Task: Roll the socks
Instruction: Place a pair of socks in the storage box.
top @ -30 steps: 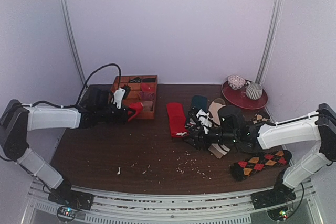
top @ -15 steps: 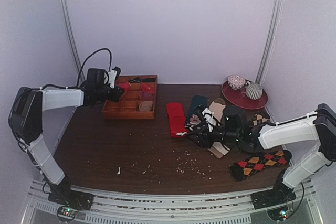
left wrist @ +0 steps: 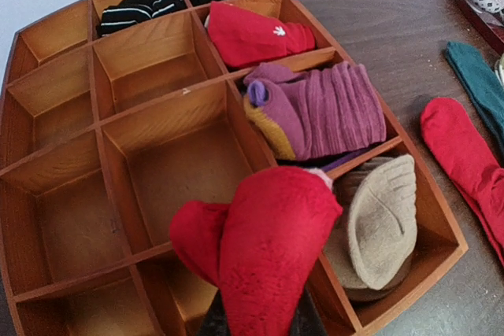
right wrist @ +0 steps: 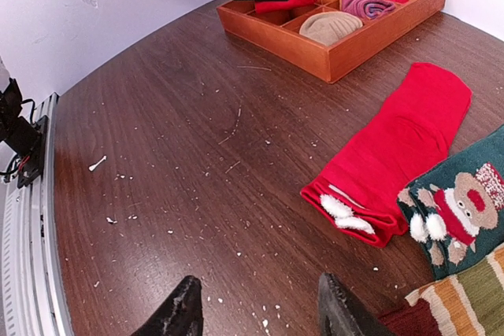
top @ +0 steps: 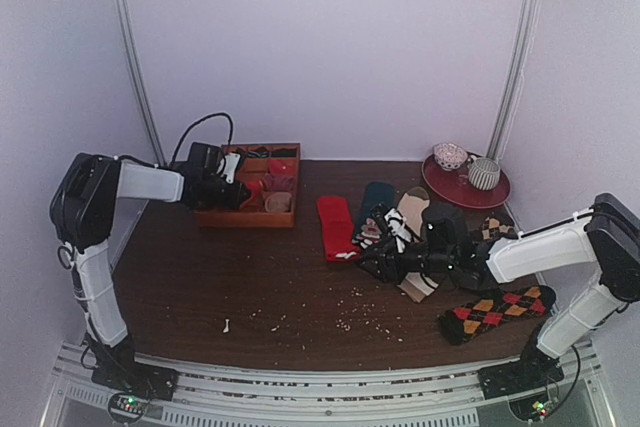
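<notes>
My left gripper [left wrist: 258, 322] is shut on a rolled red sock [left wrist: 264, 245] and holds it above the front compartments of the wooden tray [left wrist: 441, 251]; in the top view it [top: 240, 191] is over the tray [top: 215, 218]. My right gripper [right wrist: 257, 306] is open and empty, low over the bare table beside a flat red sock [right wrist: 402, 135] with white cuff tufts. In the top view this gripper [top: 372, 265] is next to the red sock [top: 335, 225], a dark teal sock [top: 378, 195], a beige striped sock [top: 412, 209] and an argyle sock [top: 495, 312].
The tray holds rolled socks: purple [left wrist: 315, 108], beige [left wrist: 378, 226], red with a white mark [left wrist: 252, 33], black striped [left wrist: 138, 5]. A red plate [top: 465, 190] with a bowl and a cup stands at the back right. Crumbs lie scattered on the table.
My left gripper with the red roll swung from the tray's front up to its back left, then came back over the tray. My right gripper has hardly moved.
</notes>
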Motion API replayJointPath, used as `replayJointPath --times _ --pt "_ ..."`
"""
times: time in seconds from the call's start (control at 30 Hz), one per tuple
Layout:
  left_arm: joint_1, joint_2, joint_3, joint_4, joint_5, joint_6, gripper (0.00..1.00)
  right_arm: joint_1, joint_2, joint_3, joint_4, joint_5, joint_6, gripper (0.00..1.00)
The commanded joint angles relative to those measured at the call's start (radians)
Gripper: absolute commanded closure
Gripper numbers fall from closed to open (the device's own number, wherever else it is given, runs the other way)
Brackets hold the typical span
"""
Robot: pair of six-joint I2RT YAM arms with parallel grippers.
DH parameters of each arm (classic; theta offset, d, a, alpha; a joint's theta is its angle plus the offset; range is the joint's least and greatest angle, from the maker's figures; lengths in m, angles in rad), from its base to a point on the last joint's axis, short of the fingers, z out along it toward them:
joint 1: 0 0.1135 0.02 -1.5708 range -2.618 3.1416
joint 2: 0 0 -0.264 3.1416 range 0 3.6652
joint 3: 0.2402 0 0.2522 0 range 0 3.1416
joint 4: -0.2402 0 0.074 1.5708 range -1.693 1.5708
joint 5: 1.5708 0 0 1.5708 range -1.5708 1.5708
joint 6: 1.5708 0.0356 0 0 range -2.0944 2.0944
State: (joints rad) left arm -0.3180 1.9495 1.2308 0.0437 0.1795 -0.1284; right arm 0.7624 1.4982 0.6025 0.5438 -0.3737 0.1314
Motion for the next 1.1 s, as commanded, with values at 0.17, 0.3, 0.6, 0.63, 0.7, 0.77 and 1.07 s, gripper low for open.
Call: replayJointPath --times 0.17,0.3,0.6,0.63,0.7,0.77,1.07 --pt "0.002 0.050 0.089 -0.117 -0.009 0.016 1.00 -0.014 0.000 -0.027 0.025 -0.028 0.013 0.50" --pt "-0.004 0.011 0.027 -0.107 -0.012 0.011 1.00 -0.014 0.004 -0.031 0.028 -0.035 0.013 0.50" --pt "-0.004 0.028 -0.003 -0.123 -0.023 0.018 1.00 -0.014 0.021 -0.020 0.017 -0.054 0.017 0.50" --pt "-0.004 0.032 0.003 -0.136 -0.031 0.019 1.00 -0.014 0.020 -0.022 0.015 -0.054 0.016 0.50" --pt "-0.004 0.042 0.019 -0.174 -0.045 0.023 1.00 -0.013 0.016 -0.023 0.011 -0.052 0.017 0.50" --pt "-0.004 0.044 0.033 -0.223 -0.069 0.030 1.00 -0.015 0.015 -0.023 0.009 -0.054 0.018 0.50" --pt "-0.004 0.044 0.057 -0.350 -0.077 0.063 1.00 -0.014 0.015 -0.033 0.023 -0.060 0.030 0.51"
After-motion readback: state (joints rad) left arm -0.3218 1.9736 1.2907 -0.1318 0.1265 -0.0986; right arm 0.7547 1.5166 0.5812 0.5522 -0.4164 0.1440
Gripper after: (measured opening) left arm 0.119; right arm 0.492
